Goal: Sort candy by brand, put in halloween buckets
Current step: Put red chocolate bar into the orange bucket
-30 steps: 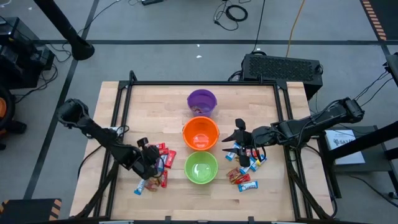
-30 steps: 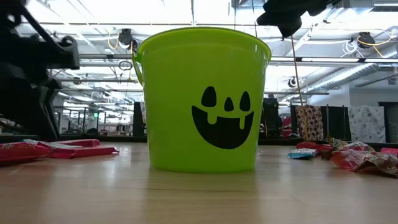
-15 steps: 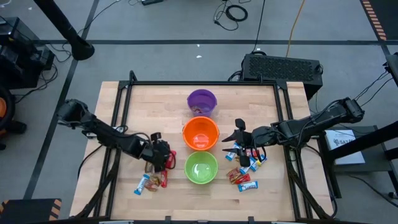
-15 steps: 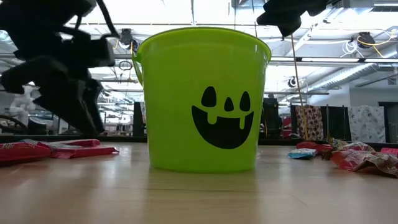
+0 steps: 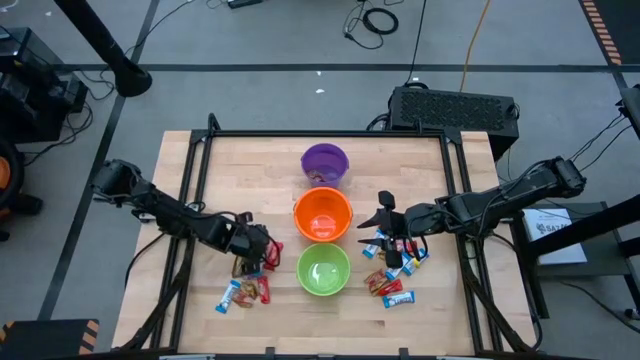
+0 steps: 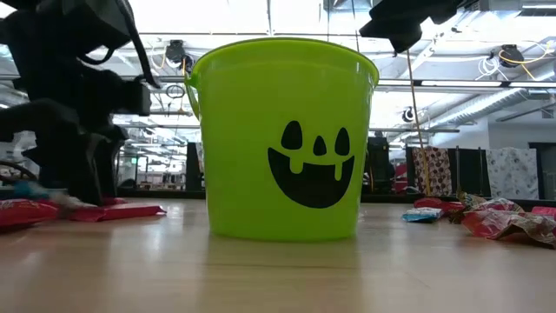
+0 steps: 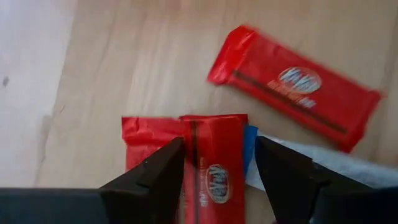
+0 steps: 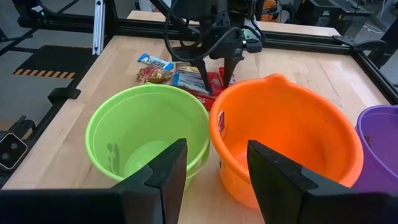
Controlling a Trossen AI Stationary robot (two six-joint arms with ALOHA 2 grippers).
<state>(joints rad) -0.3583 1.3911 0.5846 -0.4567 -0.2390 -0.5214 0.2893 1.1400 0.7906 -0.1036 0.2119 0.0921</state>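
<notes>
— Where is the candy? — The left gripper (image 7: 217, 168), jaws spread, straddles a red bar (image 7: 211, 168) in the pile left of the light green bucket (image 5: 323, 270).

— How would it handle? — Probably light, crinkly, slippery; best pinched across its narrow width. The right gripper (image 8: 214, 168) hangs open right of the orange bucket (image 5: 322, 215).

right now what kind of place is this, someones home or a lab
Most likely a robotics lab or workshop, not a home: a framed wooden table on a grey floor with loose cables, two robot arms, and open ceiling ducts and strip lights behind.
</notes>
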